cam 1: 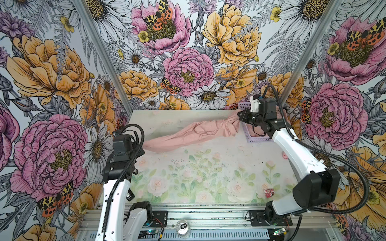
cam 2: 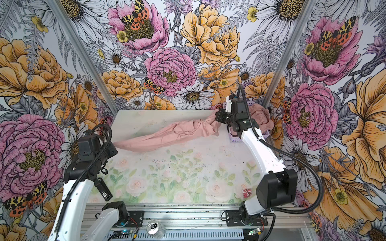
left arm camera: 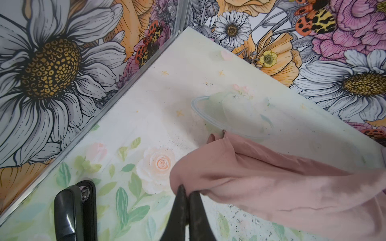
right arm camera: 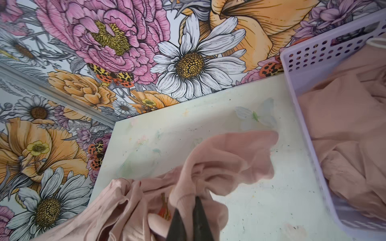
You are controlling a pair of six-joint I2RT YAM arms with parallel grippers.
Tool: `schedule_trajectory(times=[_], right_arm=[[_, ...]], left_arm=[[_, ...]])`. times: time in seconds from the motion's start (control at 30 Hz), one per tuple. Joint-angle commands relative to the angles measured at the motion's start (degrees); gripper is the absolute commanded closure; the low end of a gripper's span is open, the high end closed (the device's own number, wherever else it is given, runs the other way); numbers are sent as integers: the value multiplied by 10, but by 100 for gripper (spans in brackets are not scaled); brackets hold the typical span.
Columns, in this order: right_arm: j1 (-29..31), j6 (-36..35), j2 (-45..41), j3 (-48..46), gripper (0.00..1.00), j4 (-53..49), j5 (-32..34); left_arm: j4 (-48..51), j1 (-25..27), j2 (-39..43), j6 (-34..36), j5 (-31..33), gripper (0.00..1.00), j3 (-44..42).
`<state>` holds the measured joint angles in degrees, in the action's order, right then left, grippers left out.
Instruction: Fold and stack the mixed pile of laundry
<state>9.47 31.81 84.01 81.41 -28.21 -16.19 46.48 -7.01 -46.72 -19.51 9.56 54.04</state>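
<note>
A dusty-pink garment (cam 1: pixel 194 133) (cam 2: pixel 171 133) is stretched as a twisted rope across the back of the table, in both top views. My left gripper (left arm camera: pixel 189 193) is shut on its near-left end (left arm camera: pixel 271 183). My right gripper (right arm camera: pixel 188 201) is shut on a ribbed edge at its far-right end (right arm camera: pixel 219 164), just beside the basket. A bit of orange-red print (right arm camera: pixel 165 206) shows in a fold there. A second pink garment (right arm camera: pixel 344 135) (cam 2: pixel 261 116) lies crumpled in the lilac perforated basket (right arm camera: pixel 313 52) (cam 1: pixel 257 138).
The basket stands at the table's back right corner against the flowered wall. A small red and white object (cam 1: pixel 269 193) lies near the front right of the flowered table (cam 1: pixel 208 167). A drink can (cam 1: pixel 183 227) sits on the metal rail in front.
</note>
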Motion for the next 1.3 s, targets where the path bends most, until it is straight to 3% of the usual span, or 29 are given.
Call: schedule_trajectory(times=[0.0,0.07,0.17,0.23,0.33,0.4,0.6,0.73,1.0,1.1,1.27], right_arm=[[-16,-11,-7,-46,100,-55,14],[-17,2,-7,-91,100,-77,13],[-14,18,-16,-162,69,-118,46],[2,29,-41,-195,58,-125,85],[45,33,-67,-193,52,-140,129],[76,41,-64,-184,49,-140,118],[175,69,12,-191,47,-90,66],[182,79,55,-210,47,-25,64],[178,79,133,-183,48,3,68],[177,84,140,-181,54,3,66],[177,87,131,-190,74,2,60]], left_arm=[[-22,-6,9,-10,-17,100,-35],[-33,-4,16,-22,-32,100,-53],[-37,0,33,-30,-39,100,-74],[-36,4,44,-34,-45,100,-88],[-36,17,52,-41,-47,100,-105],[-36,32,52,-43,-34,100,-104],[-38,39,42,-48,-29,100,-106],[-39,43,47,-49,-27,100,-110],[-39,46,47,-49,-26,100,-110],[-38,47,49,-48,-26,100,-111],[-39,48,47,-48,-22,100,-112]])
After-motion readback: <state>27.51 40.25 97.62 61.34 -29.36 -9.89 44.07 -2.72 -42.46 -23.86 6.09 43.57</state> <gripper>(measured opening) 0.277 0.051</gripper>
